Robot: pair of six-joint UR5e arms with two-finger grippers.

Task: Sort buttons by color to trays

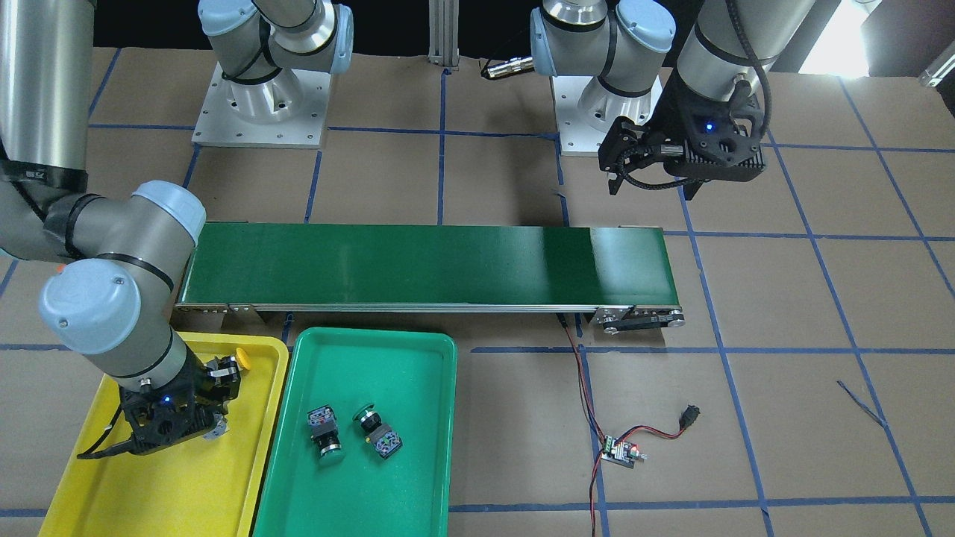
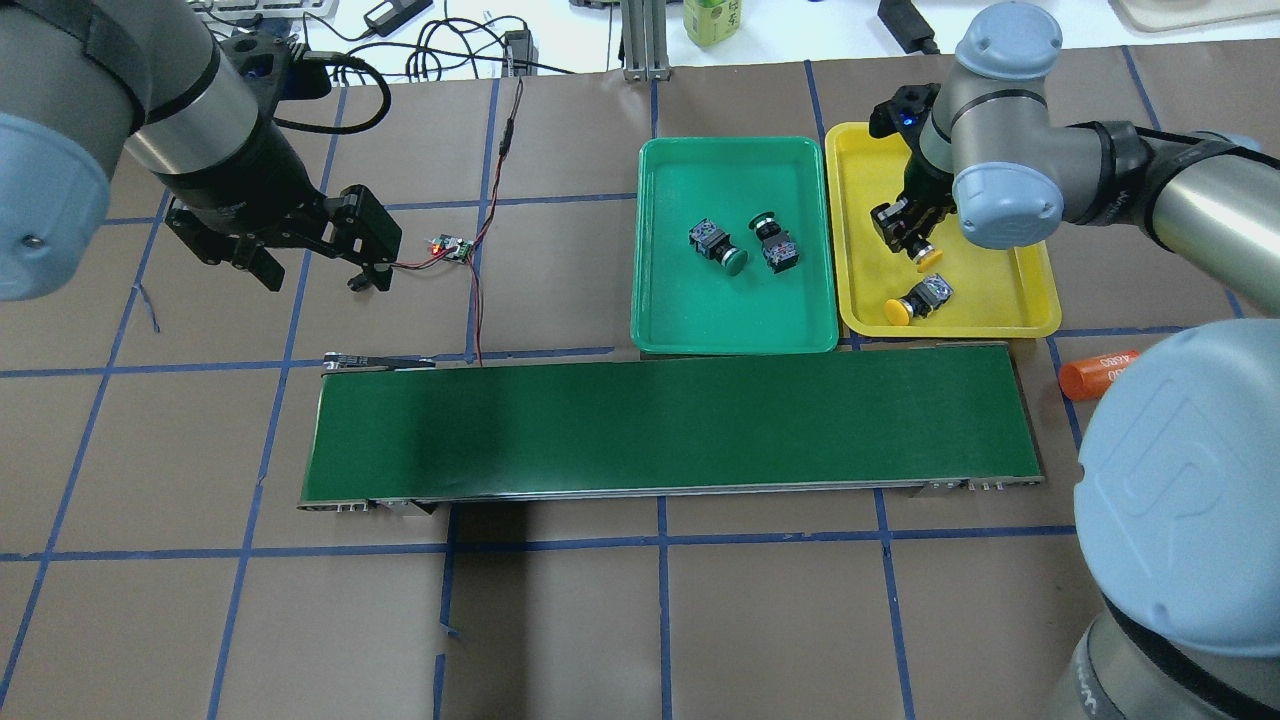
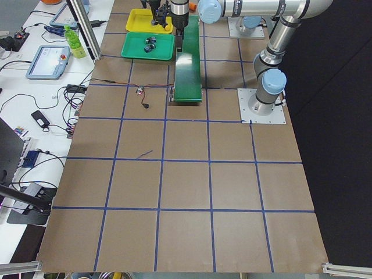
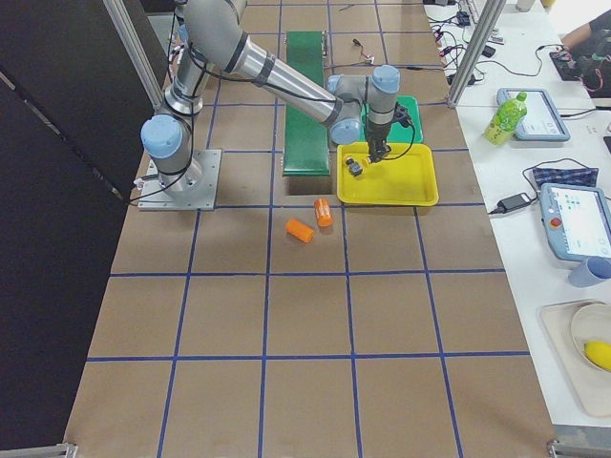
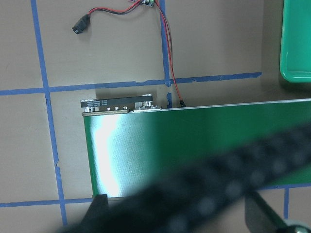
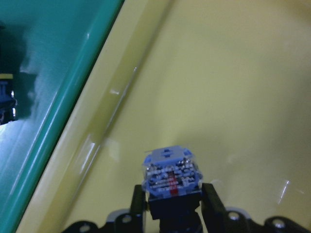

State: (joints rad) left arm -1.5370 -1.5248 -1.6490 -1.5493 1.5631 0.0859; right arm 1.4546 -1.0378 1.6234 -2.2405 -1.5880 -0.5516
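My right gripper (image 2: 905, 228) is low over the yellow tray (image 2: 1000, 300) and is shut on a yellow button (image 2: 927, 257). In the right wrist view the button's grey-blue contact block (image 6: 170, 170) sits between my fingers (image 6: 210, 200), just above the tray floor. A second yellow button (image 2: 920, 303) lies in the same tray near its front rim. Two green buttons (image 2: 718, 245) (image 2: 773, 243) lie on their sides in the green tray (image 2: 700, 315). My left gripper (image 2: 315, 278) is open and empty, above the belt near its left end.
A long dark-green conveyor belt (image 2: 670, 425) runs along the front of both trays. A small controller board (image 2: 452, 248) with red and black wires lies near my left gripper. An orange cylinder (image 2: 1095, 372) lies off the belt's right end, with a second one (image 4: 300, 230) beside it.
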